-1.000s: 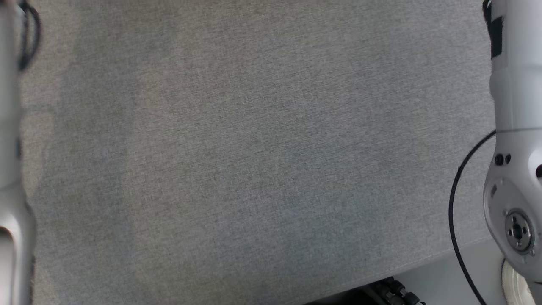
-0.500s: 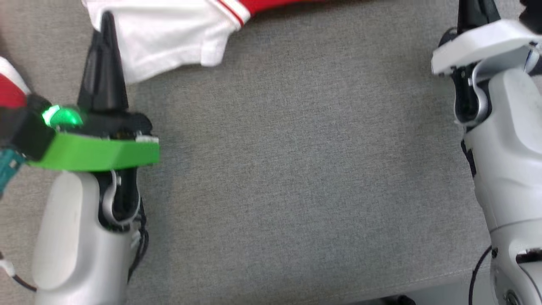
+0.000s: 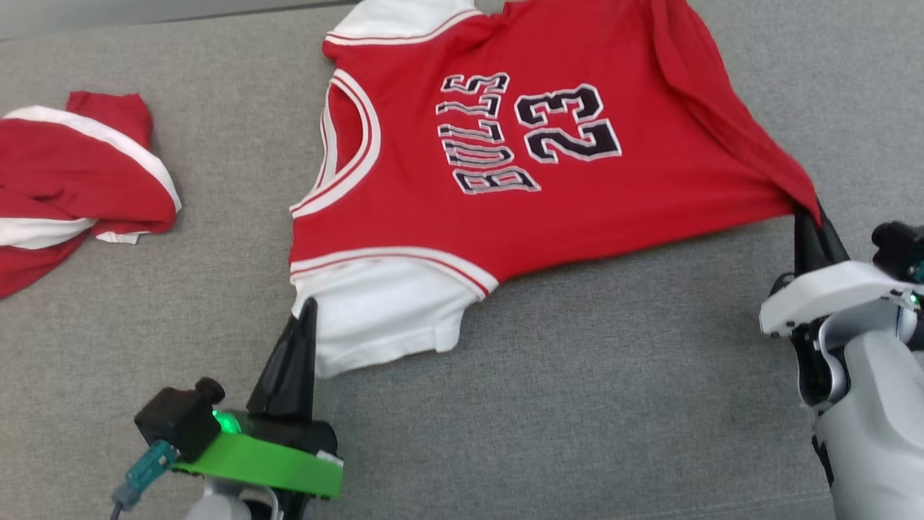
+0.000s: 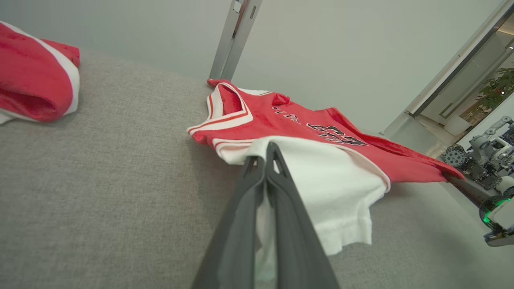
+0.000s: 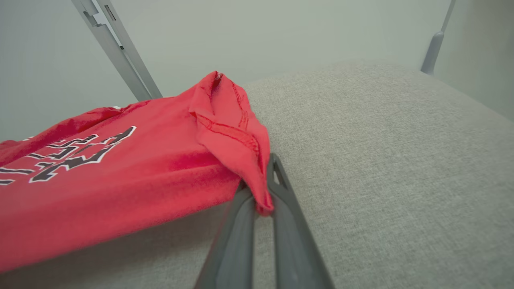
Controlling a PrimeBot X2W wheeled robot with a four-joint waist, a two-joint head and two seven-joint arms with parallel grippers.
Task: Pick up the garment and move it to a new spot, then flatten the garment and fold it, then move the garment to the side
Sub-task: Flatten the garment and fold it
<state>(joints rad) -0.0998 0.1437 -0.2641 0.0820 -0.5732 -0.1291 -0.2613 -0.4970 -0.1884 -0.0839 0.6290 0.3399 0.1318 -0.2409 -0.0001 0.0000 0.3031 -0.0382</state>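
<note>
The red Bulls 23 jersey point(image 3: 505, 180) lies spread, print up, on the grey fabric surface point(image 3: 577, 404), pulled taut between the two grippers. The left gripper point(image 3: 308, 307) has its fingers pressed together on the edge of the white sleeve, and the right gripper point(image 3: 807, 217) pinches the red hem corner. A second red-and-white garment point(image 3: 79, 173) lies bunched well apart to the left.

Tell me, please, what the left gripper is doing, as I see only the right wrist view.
Observer: The left gripper is shut on the white sleeve of the jersey.
Operator: Is anything else lying on the surface?
Observer: Yes, a second red-and-white garment lies bunched at the robot's left, apart from the jersey.
Operator: Which way does the jersey lie?
Observer: Its neckline points toward the robot's left.
</note>
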